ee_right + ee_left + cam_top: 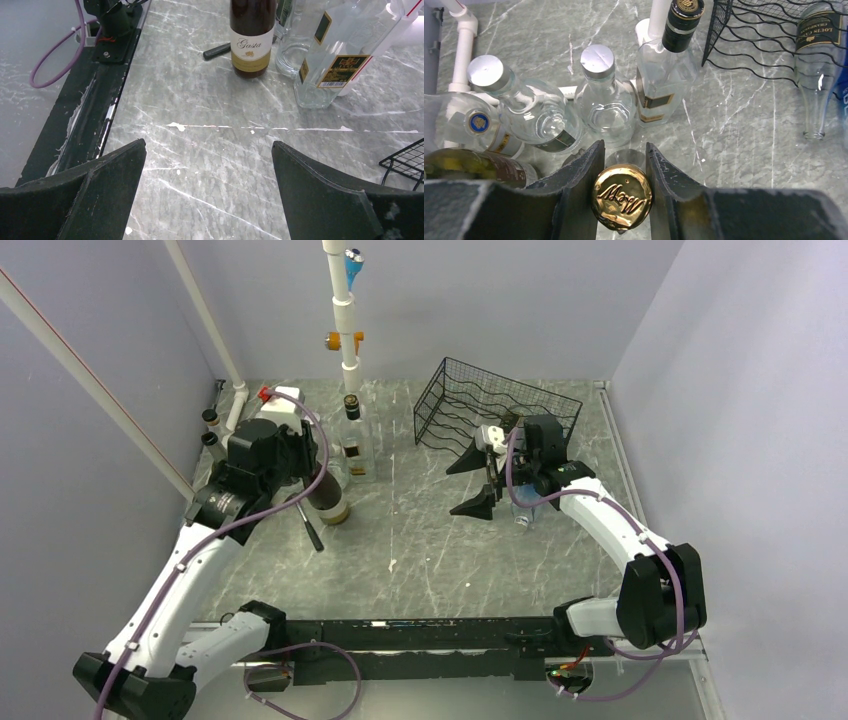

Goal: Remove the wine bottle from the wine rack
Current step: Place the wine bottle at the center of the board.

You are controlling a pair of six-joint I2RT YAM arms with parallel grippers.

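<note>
The wine bottle (pixel 330 502) stands upright off the wine rack (pixel 495 405), well to the rack's left. The left gripper (pixel 624 150), reaching in from the side, pinches the bottle's gold cap. The right gripper (pixel 472 485) hangs just before the rack, spread wide and empty.

Pale-walled booth around a grey marbled table

A grey, marble-patterned table top (pixel 420 550) with white veins and scuffs fills the floor of the booth. Plain lavender-grey panels close it in: a back wall (pixel 520 310) along the far edge, a left wall (pixel 110 330) and a right wall (pixel 760 390) along the sides. A white upright pipe (pixel 343 315) with an orange fitting (pixel 345 340) rises at the middle of the far edge. A slanting white pipe (pixel 206 315) runs down into the far left corner. The light is soft and even, with only faint shadows.
</note>
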